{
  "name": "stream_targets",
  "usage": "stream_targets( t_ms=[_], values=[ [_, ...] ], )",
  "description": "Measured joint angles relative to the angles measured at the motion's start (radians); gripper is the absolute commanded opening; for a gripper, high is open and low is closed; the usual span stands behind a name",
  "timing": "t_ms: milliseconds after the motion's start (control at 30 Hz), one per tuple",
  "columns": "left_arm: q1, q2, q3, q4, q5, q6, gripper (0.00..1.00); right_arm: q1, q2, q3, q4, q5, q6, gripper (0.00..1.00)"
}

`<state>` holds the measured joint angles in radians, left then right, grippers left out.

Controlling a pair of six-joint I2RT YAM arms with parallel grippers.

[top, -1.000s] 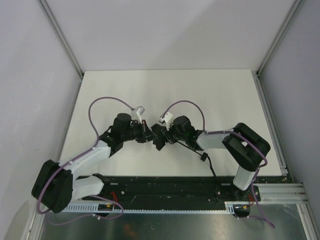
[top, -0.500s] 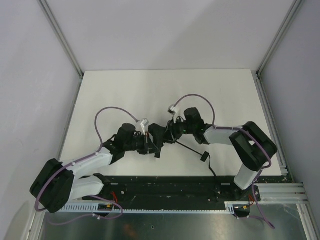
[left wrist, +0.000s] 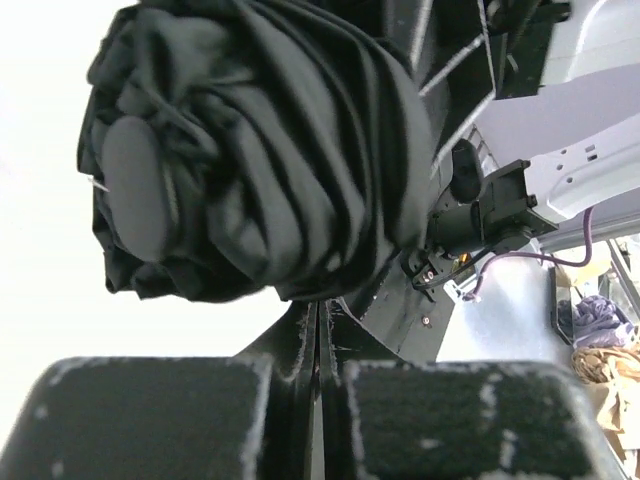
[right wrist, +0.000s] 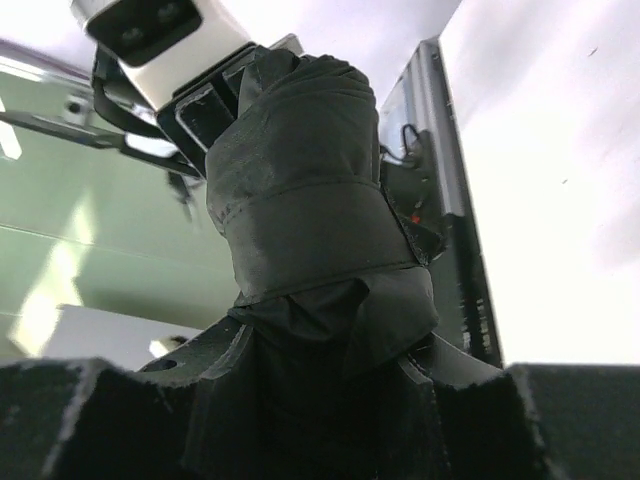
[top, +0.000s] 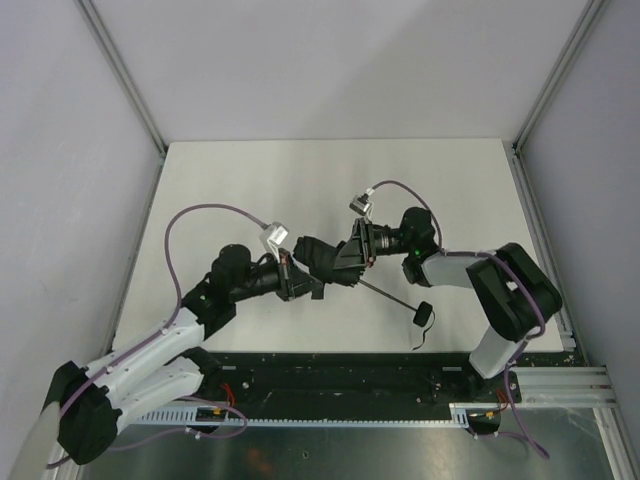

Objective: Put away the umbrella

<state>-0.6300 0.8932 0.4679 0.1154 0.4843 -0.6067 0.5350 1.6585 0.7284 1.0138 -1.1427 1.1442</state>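
Black folded umbrella [top: 325,258] hangs over mid-counter [top: 250,180], canopy gripped by the right hand [top: 347,258] from 3 o'clock, shaft [top: 385,294] trailing toward 4 o'clock, closed left hand [top: 303,286] touching at 8 o'clock.

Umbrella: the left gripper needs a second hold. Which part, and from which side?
Probably the bare shaft between the bunched canopy and the handle. It is thin, rigid and exposed, slanting toward the near right. The canopy is soft folds, clamped by the right gripper. Bring the left gripper in from the near side, jaws across the shaft.
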Motion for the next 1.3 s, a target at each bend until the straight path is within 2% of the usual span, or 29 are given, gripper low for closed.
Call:
stream_targets(
  t_ms=[100,167,333,467,600,700,867,1033,1200,1300],
  values=[
    [-0.002,-0.002,0.006,-0.008,-0.014,0.008,0.00,-0.015,0.084,0.000,0.133,-0.029,0.215,0.00],
    [-0.002,0.014,-0.005,-0.016,-0.039,0.006,0.00,-0.021,0.154,0.000,0.173,-0.038,0.299,0.00],
    [-0.002,0.113,-0.075,0.013,-0.125,-0.023,0.00,-0.021,0.314,0.000,0.188,-0.040,0.315,0.00],
    [-0.003,0.200,-0.142,0.090,-0.195,-0.047,0.00,-0.021,0.416,0.000,0.190,-0.027,0.206,0.00],
    [-0.003,0.349,-0.184,0.208,-0.216,-0.071,0.00,-0.018,0.489,0.000,0.178,0.003,0.050,0.00],
    [-0.003,0.424,-0.214,0.275,-0.214,-0.097,0.00,-0.008,0.491,0.002,0.038,0.053,-0.134,0.00],
    [-0.003,0.479,-0.237,0.386,-0.201,-0.124,0.00,0.023,0.373,0.080,-0.332,0.207,-0.467,0.01],
    [-0.003,0.563,-0.256,0.529,-0.180,-0.154,0.00,0.072,0.286,0.150,-0.589,0.395,-0.682,0.33],
    [-0.003,0.623,-0.270,0.639,-0.163,-0.176,0.00,0.109,0.231,0.174,-0.723,0.517,-0.791,0.52],
    [-0.003,0.639,-0.272,0.664,-0.161,-0.180,0.00,0.110,0.199,0.178,-0.784,0.568,-0.832,0.59]
  ],
)
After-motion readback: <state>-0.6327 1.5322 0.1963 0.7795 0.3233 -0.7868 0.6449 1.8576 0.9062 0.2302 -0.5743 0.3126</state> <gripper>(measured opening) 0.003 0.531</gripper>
